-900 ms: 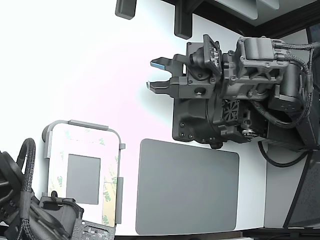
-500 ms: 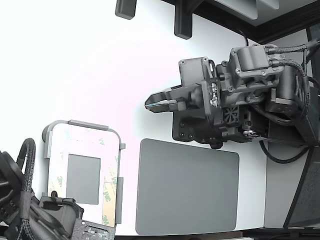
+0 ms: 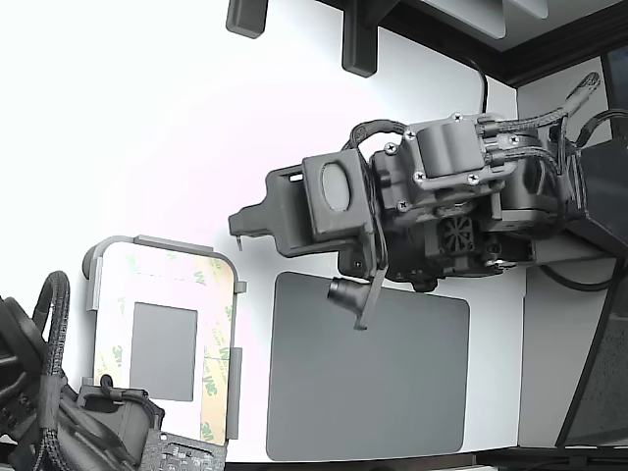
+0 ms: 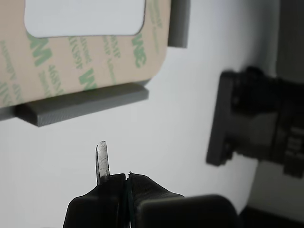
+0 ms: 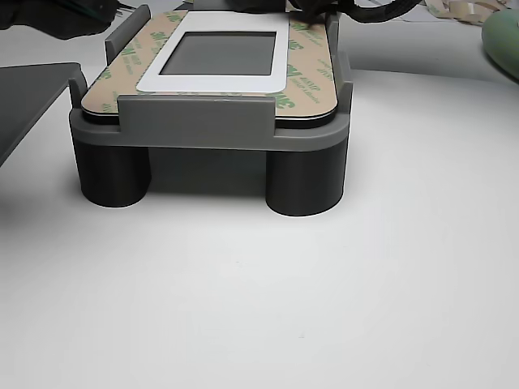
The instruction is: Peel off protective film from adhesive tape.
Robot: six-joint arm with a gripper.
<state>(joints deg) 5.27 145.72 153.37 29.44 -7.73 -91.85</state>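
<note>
Rotated, advanced toward table's near-left corner: gripper point(image 4: 114, 176), jaws together, empty; protective film point(image 4: 90, 71) just ahead, strip crosswise.

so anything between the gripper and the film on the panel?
Only the holder's raised grey rim. The gripper hangs over bare white table short of the holder rim, and the film lies just past that rim. The dark mat sits off to the side in the exterior view.

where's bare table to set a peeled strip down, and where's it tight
Free: the large dark grey rounded mat, bare, and the white table above the grey plastic holder. Tight: the gap between holder and gripper, and the lower-left corner by the black cables.
</note>
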